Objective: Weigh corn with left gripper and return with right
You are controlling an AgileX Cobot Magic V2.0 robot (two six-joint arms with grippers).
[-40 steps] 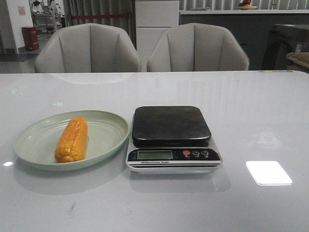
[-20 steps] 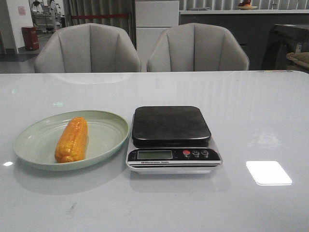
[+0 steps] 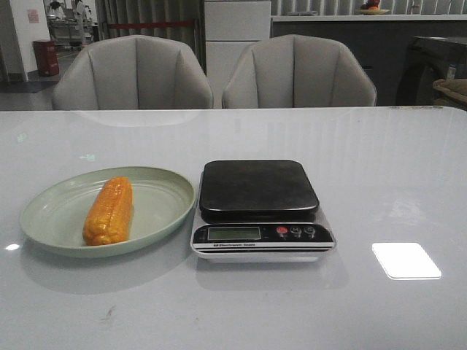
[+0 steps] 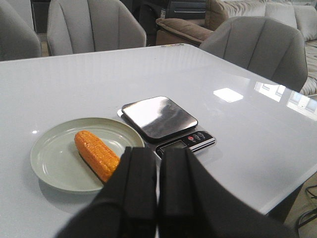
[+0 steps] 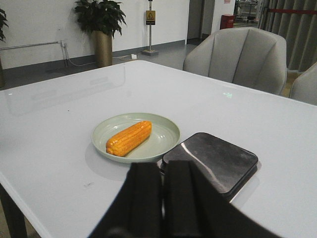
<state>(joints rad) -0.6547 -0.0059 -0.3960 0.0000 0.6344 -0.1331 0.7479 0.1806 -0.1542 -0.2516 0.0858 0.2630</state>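
From the front, the corn [image 3: 109, 211] lay lengthwise in the green plate [image 3: 164, 208], at nine o'clock of the kitchen scale [image 3: 259, 208], handy for a short lift; no arms showed; the left wrist view alone showed the left gripper [image 4: 157, 191] pressed closed, empty; the right wrist view, the right gripper [image 5: 162, 196] likewise.

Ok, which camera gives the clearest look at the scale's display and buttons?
The front view: the scale faces it, display and buttons unobstructed. The left wrist view shows the panel small and angled. In the right wrist view the right gripper hides the panel.
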